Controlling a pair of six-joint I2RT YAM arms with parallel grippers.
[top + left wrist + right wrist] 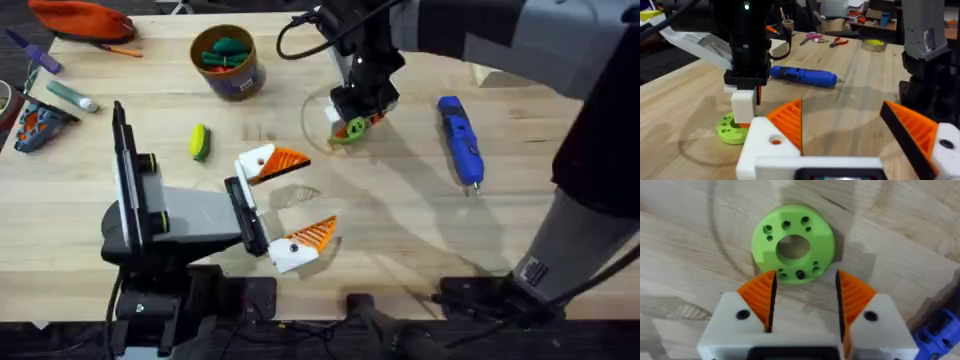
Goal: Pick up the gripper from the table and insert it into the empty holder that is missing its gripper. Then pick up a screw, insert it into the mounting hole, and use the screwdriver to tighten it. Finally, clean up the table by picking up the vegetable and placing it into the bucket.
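Nearest the bases, the left tool [283,204] lies low over the wooden surface [400,230], its two white fingers with orange ribbed pads spread wide apart and clamped on nothing. Just beyond it and to its left, the small yellow-green vegetable [200,142] lies on the bare wood. Farther out, the right tool [357,118] hangs straight down over the green disc [793,244], its pads apart, one on each side of the disc's near rim, gripping nothing. To the right of it the blue screwdriver [460,139] lies flat, tip toward the bases. Farthest back, the tan bucket [228,62] stands upright, holding green and orange pieces.
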